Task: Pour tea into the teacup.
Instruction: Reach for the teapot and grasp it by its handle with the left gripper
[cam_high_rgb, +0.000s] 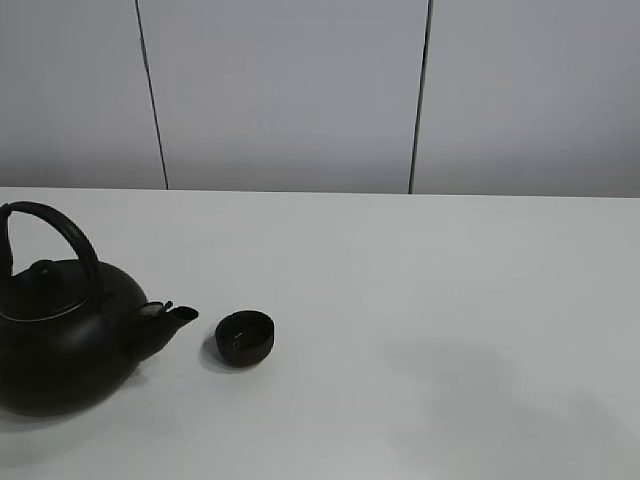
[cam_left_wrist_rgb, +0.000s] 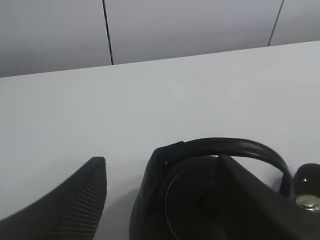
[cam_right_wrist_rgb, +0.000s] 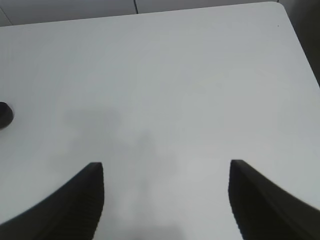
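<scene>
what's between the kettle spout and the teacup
Nothing: only a short bare strip of white table separates the kettle spout from the teacup, as the exterior high view shows.

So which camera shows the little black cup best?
The exterior high view: the teacup sits whole, just beside the kettle's spout. The right wrist view catches only a dark sliver of the teacup at the picture's edge; the left wrist view shows only part of it.

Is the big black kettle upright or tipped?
Upright: the big black round kettle rests on its base on the white table, not tilted.
</scene>
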